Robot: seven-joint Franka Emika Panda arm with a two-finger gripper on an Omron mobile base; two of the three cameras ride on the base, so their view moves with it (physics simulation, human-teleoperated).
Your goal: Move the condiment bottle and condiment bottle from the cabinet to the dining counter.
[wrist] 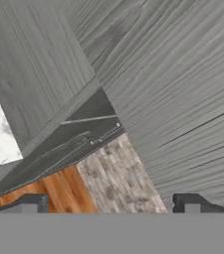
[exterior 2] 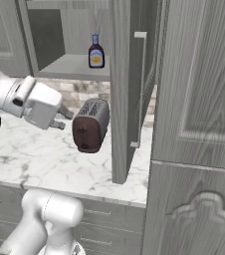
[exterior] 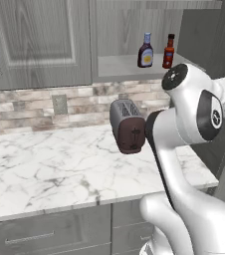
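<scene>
An open cabinet (exterior: 134, 64) is hanging above a marble counter (exterior: 45, 164). Two bottles are standing on its shelf near the front edge: a dark sauce bottle (exterior: 145, 51) with a yellow label, and just beside it, apart, a red bottle (exterior: 168, 52) with a red cap. The space in front of the shelf is lying open. The cabinet door (exterior 2: 129, 89) is standing swung out, its edge reaching down toward the counter. Below the cabinet, a toaster (exterior: 127, 125) is sitting on the counter against the backsplash. The arm (exterior: 184, 149) is bending upright below the cabinet, its hand turned away toward grey wood panels. The gripper (wrist: 111, 203) is standing wide, its fingertips (wrist: 32, 202) holding nothing.
</scene>
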